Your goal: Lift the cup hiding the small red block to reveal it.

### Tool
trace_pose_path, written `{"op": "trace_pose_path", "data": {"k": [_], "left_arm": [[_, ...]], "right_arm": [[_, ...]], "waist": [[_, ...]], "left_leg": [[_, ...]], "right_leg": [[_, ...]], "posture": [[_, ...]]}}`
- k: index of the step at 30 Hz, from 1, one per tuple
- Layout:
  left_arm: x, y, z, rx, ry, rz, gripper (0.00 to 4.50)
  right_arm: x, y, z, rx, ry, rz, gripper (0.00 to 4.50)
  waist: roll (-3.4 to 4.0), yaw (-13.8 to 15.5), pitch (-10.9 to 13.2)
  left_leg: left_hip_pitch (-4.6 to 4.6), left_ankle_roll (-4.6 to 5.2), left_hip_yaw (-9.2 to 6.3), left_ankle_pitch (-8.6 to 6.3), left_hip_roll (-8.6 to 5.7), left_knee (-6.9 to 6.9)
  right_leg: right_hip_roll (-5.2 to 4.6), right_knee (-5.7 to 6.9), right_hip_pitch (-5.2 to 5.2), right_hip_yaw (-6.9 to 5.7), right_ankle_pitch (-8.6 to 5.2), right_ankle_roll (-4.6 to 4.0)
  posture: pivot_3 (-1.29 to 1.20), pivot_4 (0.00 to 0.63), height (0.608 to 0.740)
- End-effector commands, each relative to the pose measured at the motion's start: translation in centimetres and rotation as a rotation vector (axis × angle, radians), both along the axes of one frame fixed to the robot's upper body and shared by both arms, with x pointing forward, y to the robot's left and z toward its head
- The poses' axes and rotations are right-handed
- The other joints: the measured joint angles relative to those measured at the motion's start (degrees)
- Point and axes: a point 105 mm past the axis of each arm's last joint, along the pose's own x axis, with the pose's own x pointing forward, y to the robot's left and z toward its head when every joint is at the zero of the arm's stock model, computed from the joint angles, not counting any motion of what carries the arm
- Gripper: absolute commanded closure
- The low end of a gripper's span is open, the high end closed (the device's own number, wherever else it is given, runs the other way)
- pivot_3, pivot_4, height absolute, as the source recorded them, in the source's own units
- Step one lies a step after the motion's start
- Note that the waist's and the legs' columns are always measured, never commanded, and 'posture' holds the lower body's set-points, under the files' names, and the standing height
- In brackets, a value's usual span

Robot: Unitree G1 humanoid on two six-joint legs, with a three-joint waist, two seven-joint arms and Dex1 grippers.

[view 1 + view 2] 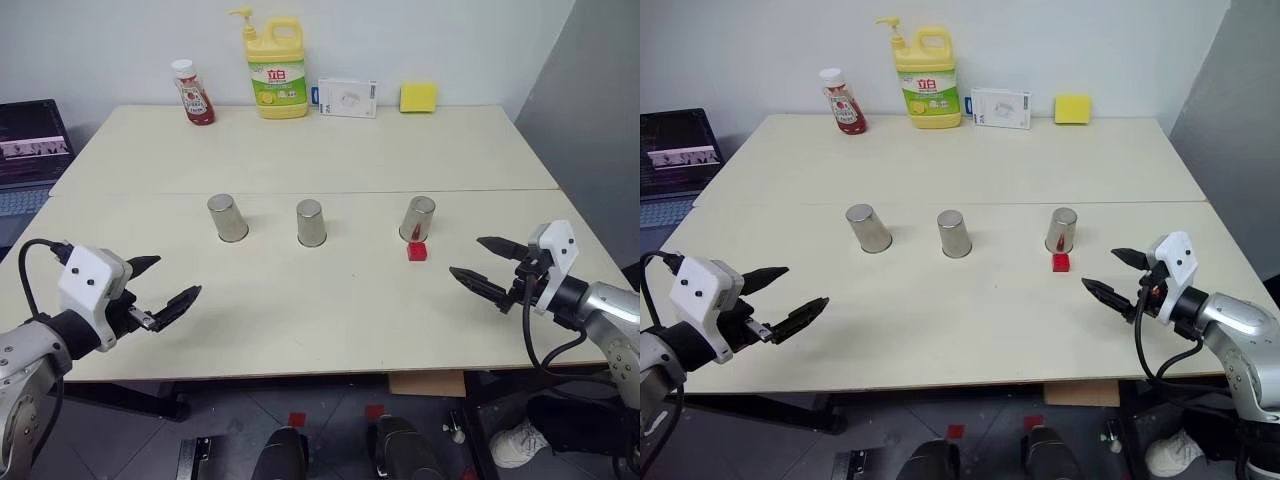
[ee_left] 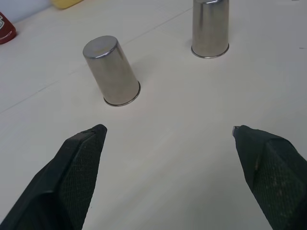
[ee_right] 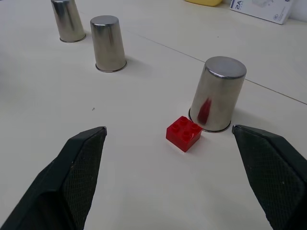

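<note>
Though the small red block already sits bare on the desk, it lies just beside the foot of one cup, the one nearest the right gripper, and its red glints in that cup's polished side. I'd judge the cup light, rigid and slick: thin shiny steel, upside down, tapering toward its closed top, so a pinch high up could slide off. Taking it across the middle of the wall looks safer. Two more cups, a middle one and a far one, stand in a row beyond it, well apart. Both grippers hover off the desk with jaws wide apart and empty, the left gripper far from the block's cup.
</note>
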Motion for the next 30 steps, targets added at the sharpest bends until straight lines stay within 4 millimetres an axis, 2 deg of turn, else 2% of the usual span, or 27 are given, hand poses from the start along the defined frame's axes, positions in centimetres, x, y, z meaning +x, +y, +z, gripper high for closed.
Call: {"op": "trace_pose_path", "data": {"k": [1, 30], "left_arm": [[-0.01, -0.47, 0.7, 0.024, -0.025, -0.027, 0.0], [0.44, -1.0, 0.27, 0.034, -0.011, -0.066, 0.0]], "right_arm": [[-0.08, -0.19, 1.0, -0.007, -0.047, 0.0, 0.05], [-0.37, 0.04, 0.77, -0.007, -0.053, 0.007, 0.05]], "waist": [[0.0, 0.0, 0.0], [0.0, 0.0, 0.0]], "left_leg": [[0.0, 0.0, 0.0, 0.0, 0.0, 0.0], [0.0, 0.0, 0.0, 0.0, 0.0, 0.0]], "right_leg": [[0.0, 0.0, 0.0, 0.0, 0.0, 0.0], [0.0, 0.01, 0.0, 0.0, 0.0, 0.01]], "posture": [[0.0, 0.15, 0.74], [0.0, 0.15, 0.74]]}}
